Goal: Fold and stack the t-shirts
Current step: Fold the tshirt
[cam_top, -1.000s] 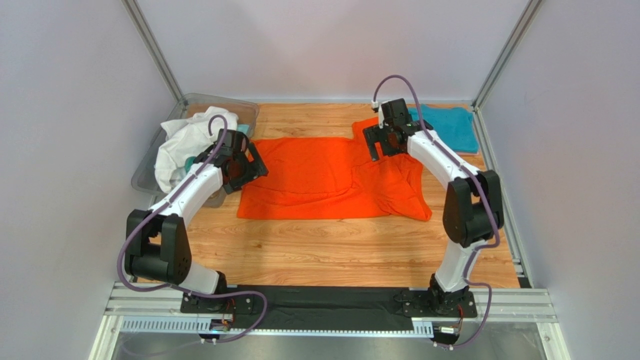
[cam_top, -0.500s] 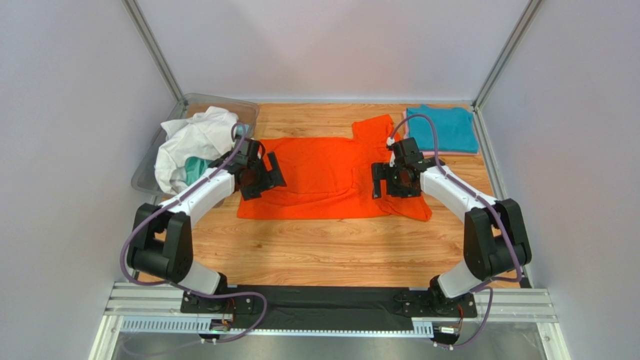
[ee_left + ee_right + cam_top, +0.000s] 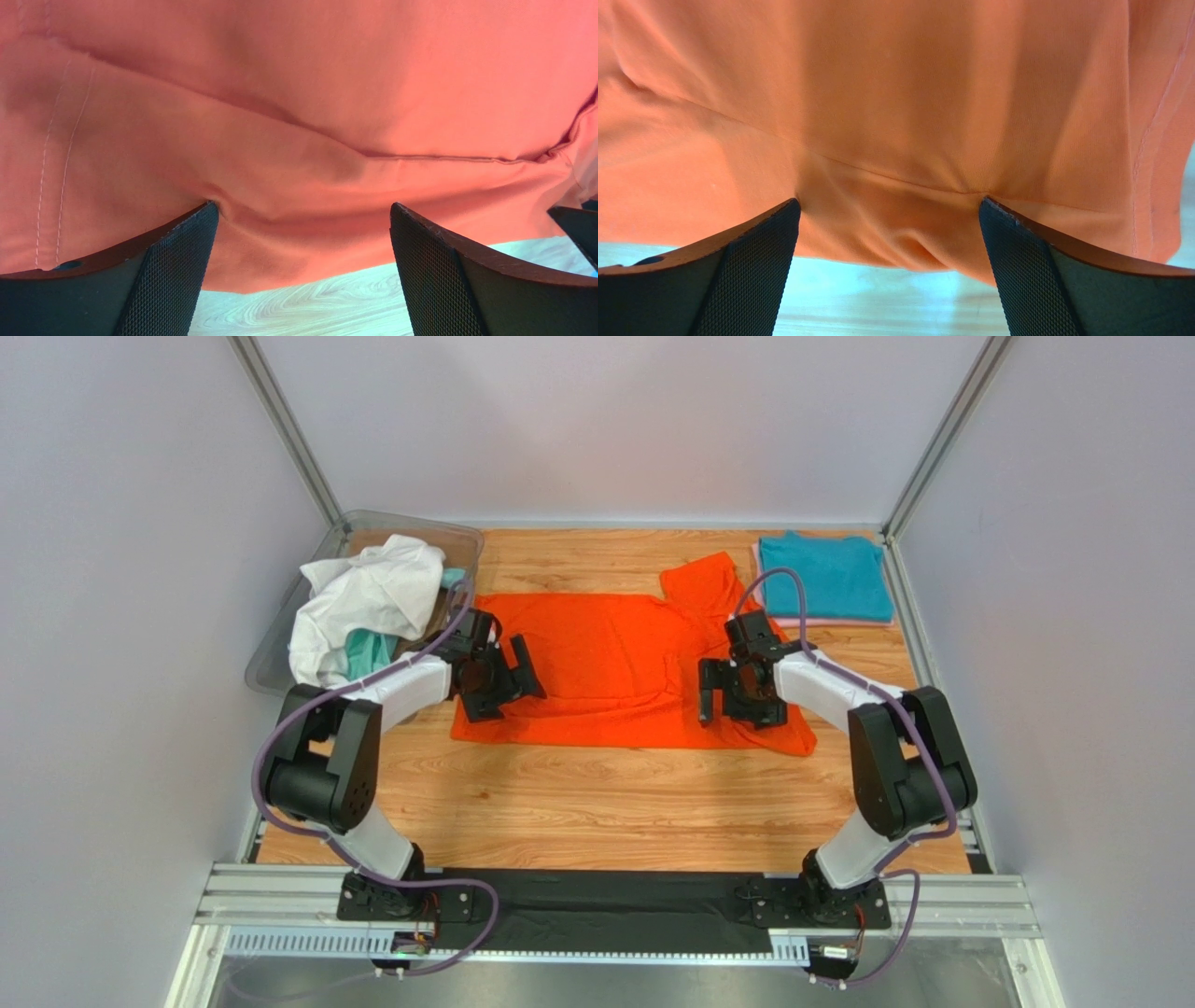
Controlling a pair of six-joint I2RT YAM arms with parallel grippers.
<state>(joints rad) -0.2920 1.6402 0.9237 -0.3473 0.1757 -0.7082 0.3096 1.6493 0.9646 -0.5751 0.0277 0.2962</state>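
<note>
The bright orange t-shirt (image 3: pixel 617 665) lies spread flat on the wooden table. My left gripper (image 3: pixel 500 686) is low over its left near edge, jaws open, the orange cloth (image 3: pixel 295 161) bunching between the fingertips (image 3: pixel 189 245). My right gripper (image 3: pixel 741 703) is low over the right near edge, jaws open, straddling a fold of orange cloth (image 3: pixel 899 140) with fingertips (image 3: pixel 1011 245) pressing on it. A folded teal t-shirt (image 3: pixel 825 577) lies at the back right. White t-shirts (image 3: pixel 362 602) with some teal cloth (image 3: pixel 362 651) are heaped in the bin.
A clear plastic bin (image 3: pixel 281 651) stands at the back left beside the left arm. Grey walls and metal frame posts enclose the table. Bare wood (image 3: pixel 631 798) lies between the orange shirt and the arm bases.
Both grippers have come down and toward the near edge of the orange shirt, the right one from its far sleeve. The shirt's right side has shifted slightly.
</note>
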